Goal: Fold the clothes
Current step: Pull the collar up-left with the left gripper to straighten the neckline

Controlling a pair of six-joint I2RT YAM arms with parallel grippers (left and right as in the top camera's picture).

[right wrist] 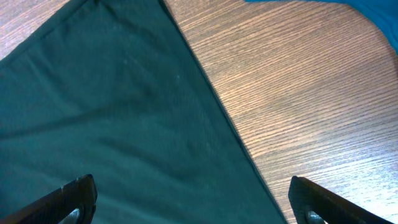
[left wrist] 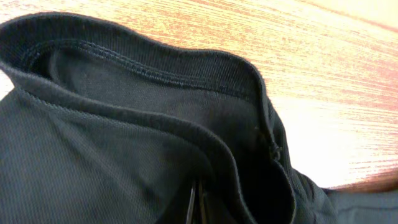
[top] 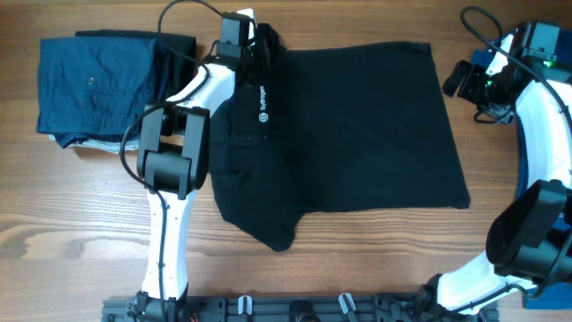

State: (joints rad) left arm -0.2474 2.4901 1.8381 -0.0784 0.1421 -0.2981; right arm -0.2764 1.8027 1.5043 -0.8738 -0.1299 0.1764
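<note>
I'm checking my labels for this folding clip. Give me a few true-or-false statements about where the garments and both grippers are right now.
1. The black shirt lies spread on the table. True.
2. The left gripper is open over bare wood. False: it is shut on the shirt's collar.
3. The right gripper is open, holding nothing. True.
4. The navy garment lies on the shirt. False: it sits folded beside it, on the left arm's side.

White arm links point(top: 168, 241), black joints point(top: 170, 161), black cables point(top: 162, 20)
</note>
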